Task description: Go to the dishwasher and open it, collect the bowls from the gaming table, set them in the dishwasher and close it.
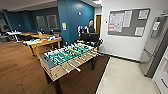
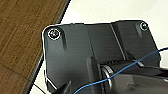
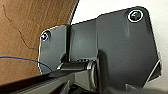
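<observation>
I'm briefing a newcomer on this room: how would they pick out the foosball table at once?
Start at the blue wall in the middle of the room. In front of it, on the brown wood floor beside the pale floor, stands the foosball table. Unlike the yellow tables behind it, it has a green field crossed by rods.

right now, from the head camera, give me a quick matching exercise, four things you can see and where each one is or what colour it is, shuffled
Things:
1. foosball table
2. notice board
3. refrigerator
4. person

Descriptions:
A. grey panel with papers, on the white wall
B. standing beyond the far end of the green field
C. steel-fronted, at the right edge
D. green field with rods, on the wood floor

Pairs: 1-D, 2-A, 3-C, 4-B
</observation>
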